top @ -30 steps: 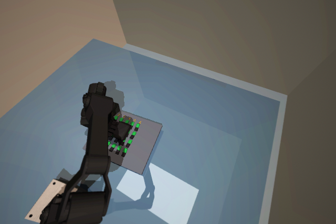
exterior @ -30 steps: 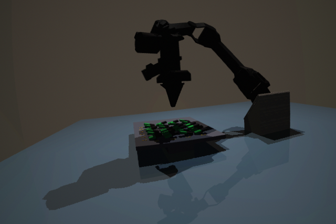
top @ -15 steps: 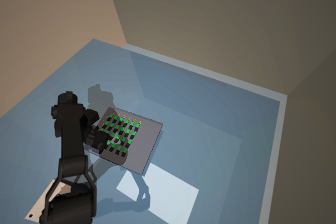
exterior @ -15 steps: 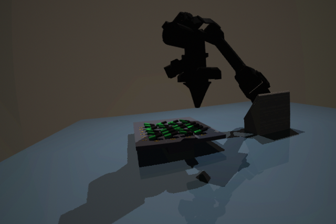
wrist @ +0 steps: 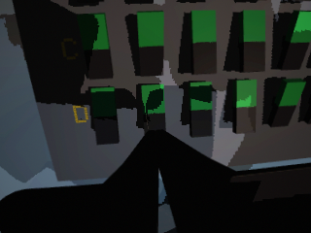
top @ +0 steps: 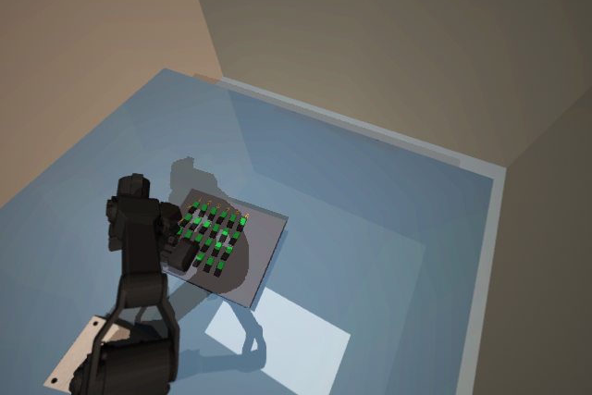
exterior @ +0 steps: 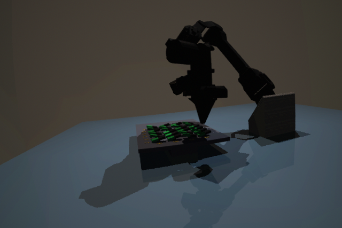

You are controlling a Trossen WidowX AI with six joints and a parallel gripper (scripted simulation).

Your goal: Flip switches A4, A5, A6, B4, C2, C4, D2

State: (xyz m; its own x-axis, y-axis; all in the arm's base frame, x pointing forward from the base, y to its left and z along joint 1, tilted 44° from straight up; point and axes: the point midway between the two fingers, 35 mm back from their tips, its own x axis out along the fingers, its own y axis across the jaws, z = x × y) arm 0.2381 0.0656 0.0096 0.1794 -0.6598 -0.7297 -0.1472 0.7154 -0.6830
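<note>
The grey panel bears rows of switches, each half green and half black. My gripper is shut and empty, pointing down at the panel's near side. In the wrist view its tips are at the near, black end of switch D2 and partly cover it; contact cannot be told. Switch C2 and switch C4 are in the row beyond. Rows A and B are almost wholly outside the wrist view. The arm hides some switches in the top view; their tilts are too small to tell.
Switch D1 and switch D3 stand on either side of D2. The arm's pale base block is on the near side of the panel. Shadows of the arm darken parts of the panel.
</note>
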